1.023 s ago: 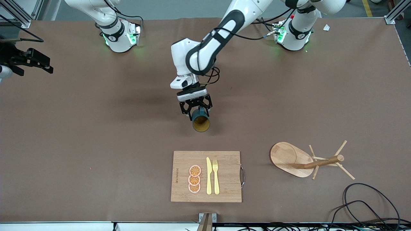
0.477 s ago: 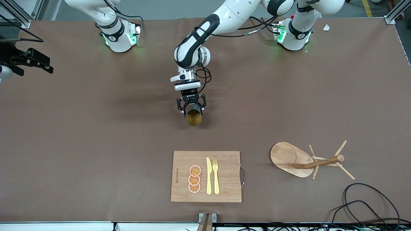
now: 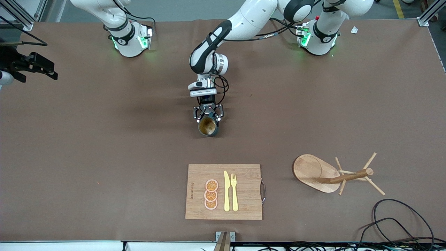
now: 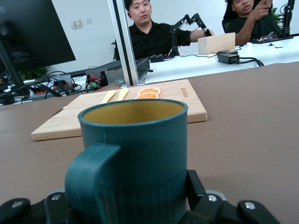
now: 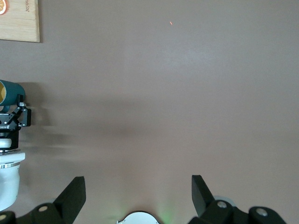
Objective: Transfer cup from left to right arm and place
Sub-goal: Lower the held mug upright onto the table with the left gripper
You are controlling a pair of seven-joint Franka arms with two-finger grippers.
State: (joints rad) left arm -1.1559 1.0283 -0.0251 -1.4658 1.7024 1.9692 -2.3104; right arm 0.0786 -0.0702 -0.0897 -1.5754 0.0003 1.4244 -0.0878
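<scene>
Left gripper (image 3: 208, 118) pinches the cup (image 3: 208, 126) at mid-table, apparently resting on the table (image 3: 104, 146). Cup upright, mouth up, handle (image 4: 88, 179) toward the gripper. Right gripper (image 5: 138, 193) waits at the right arm's end, fingers (image 5: 72, 192) spread wide.

Cutting board (image 3: 244, 174) bears cutlery; peg rack (image 3: 331, 174) nearby

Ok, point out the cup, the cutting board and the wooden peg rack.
cup (image 3: 208, 126): front view, on its tan inside, held in the left gripper (image 3: 208, 118).
cutting board (image 3: 245, 190): front view, on bare wood beside the fork.
wooden peg rack (image 3: 311, 170): front view, on its oval base.
</scene>
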